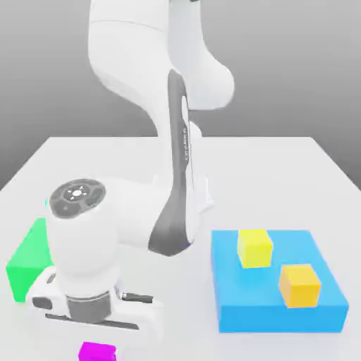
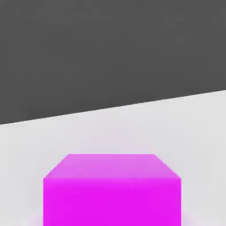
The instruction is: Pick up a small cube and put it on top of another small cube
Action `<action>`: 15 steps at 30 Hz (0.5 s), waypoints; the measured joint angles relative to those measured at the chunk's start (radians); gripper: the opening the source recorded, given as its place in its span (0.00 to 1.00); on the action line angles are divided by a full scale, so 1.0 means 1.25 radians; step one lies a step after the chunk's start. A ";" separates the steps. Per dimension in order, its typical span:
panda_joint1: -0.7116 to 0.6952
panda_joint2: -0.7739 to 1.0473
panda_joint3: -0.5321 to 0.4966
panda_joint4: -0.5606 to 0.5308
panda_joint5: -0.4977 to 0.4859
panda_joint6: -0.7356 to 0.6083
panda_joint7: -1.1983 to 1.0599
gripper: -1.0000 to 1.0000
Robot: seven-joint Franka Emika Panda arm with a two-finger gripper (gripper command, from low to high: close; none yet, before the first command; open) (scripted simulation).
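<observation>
Grey, featureless backdrop is sitting behind a white table (image 1: 282,169), lit evenly, no seams showing on the top. I am reading no legible writing anywhere: only a ring of small dark marks on the round grey cap of the wrist and small lettering along the arm, too fine to make out.

I am looking past the white arm, which is bending low over the near edge and blocking much of the table's middle. The gripper (image 1: 99,337) is pointing down with the small magenta cube (image 1: 97,351) directly beneath the hand; in the hand view that cube (image 2: 112,190) is sitting right in front of the camera on the white surface. The fingers themselves are hidden by the hand body; I am taking them as closed, though I cannot tell whether they are clamping the cube.

A flat green block (image 1: 28,261) is lying beside the hand, partly hidden by it. Well apart on the other side, a flat blue block (image 1: 233,282) is carrying a yellow cube (image 1: 254,247) and an orange cube (image 1: 300,285), near each other but not touching.
</observation>
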 joint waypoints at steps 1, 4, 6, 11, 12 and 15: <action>0.002 -0.027 -0.003 -0.005 -0.005 -0.021 0.003 0.00; 0.003 -0.111 -0.030 -0.035 -0.021 -0.076 0.037 0.00; -0.007 -0.169 -0.059 -0.066 -0.037 -0.102 0.084 0.00; -0.065 -0.315 -0.120 -0.148 -0.095 -0.165 0.221 0.00; -0.079 -0.345 -0.129 -0.164 -0.107 -0.177 0.249 0.00; -0.124 -0.434 -0.140 -0.213 -0.141 -0.215 0.332 0.00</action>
